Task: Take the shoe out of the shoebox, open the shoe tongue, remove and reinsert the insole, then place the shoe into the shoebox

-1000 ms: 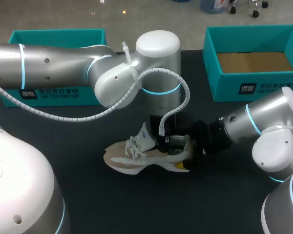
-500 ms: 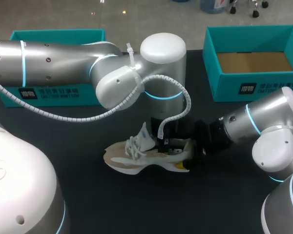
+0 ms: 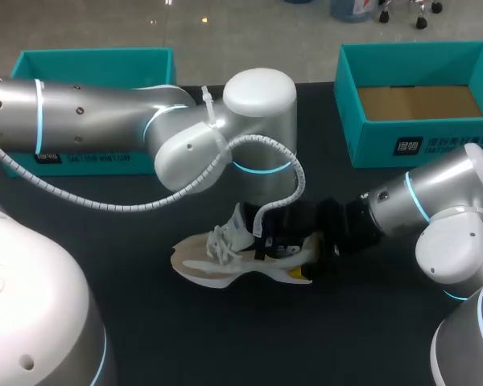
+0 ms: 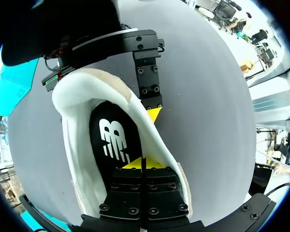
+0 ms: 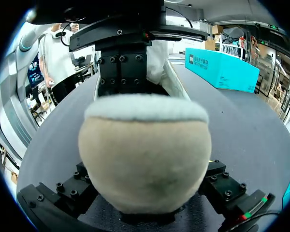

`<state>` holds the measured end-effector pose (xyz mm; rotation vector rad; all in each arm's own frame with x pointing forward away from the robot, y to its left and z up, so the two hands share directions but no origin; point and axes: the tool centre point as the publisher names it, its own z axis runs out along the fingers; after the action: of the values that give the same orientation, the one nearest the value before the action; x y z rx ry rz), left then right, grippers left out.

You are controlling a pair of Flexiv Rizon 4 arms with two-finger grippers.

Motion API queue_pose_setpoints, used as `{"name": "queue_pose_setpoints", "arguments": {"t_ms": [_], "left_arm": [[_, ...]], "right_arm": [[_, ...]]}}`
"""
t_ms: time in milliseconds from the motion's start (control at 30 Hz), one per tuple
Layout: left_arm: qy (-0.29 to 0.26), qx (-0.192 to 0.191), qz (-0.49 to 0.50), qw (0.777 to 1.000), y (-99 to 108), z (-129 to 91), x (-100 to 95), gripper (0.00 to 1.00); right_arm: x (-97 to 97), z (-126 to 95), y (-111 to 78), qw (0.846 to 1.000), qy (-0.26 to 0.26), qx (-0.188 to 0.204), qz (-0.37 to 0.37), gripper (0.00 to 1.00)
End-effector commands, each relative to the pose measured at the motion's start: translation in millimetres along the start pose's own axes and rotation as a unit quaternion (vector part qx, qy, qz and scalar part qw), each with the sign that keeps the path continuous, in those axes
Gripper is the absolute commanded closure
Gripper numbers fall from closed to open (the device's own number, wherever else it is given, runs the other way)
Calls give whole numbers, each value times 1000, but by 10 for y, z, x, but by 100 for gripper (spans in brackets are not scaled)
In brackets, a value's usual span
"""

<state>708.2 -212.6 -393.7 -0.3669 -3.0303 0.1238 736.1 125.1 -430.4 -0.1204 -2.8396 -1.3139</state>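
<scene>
Shoe [image 3: 225, 259], cream and white, black insole [image 4: 111, 140]

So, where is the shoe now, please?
In the head view the shoe lies central on the table, heel in the right gripper, the left gripper inside its opening.

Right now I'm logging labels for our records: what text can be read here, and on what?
Right shoebox, front wall: white print, too blurred to read.
Left shoebox, front wall: white print, too blurred to read.
Insole in the shoe: white logo mark, no readable words.
</scene>
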Motion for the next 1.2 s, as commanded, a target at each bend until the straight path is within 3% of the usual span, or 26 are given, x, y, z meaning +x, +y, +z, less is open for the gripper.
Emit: {"name": "queue_pose_setpoints", "arguments": {"t_ms": [33,67,100,133,367,500,533,667,900,1000,1033,1067,1200], "left_arm": [[15,18,10,1000,53,27,-5,100],[14,17,8,1000,55,32,-4,100],[13,15,6,1000,56,47,-10,87],[14,13,5,1000,56,62,-18,82],[16,10,16,1000,35,153,-46,78],[17,8,21,1000,31,212,-57,57],[17,8,22,1000,38,225,-64,56],[11,9,16,1000,67,288,-87,64],[-30,7,6,999,94,438,-136,66],[-48,4,-8,999,99,520,-158,75],[-59,5,-21,998,106,544,-171,82],[-69,1,-29,997,109,563,-180,98],[-97,3,-52,994,129,567,-192,100]], "right_arm": [[13,43,-42,1000,0,2,1,100],[13,43,-42,1000,0,2,1,100],[13,43,-42,1000,0,2,1,100],[13,43,-42,1000,0,2,1,100],[13,43,-42,1000,0,2,1,100],[13,43,-42,1000,0,2,1,100],[13,43,-42,1000,0,2,1,100],[13,43,-42,1000,0,2,1,100],[13,43,-42,1000,0,2,1,100],[13,43,-42,1000,0,2,1,100],[13,43,-42,1000,0,2,1,100],[13,43,-42,1000,0,2,1,100],[13,43,-42,1000,0,2,1,100]]}}
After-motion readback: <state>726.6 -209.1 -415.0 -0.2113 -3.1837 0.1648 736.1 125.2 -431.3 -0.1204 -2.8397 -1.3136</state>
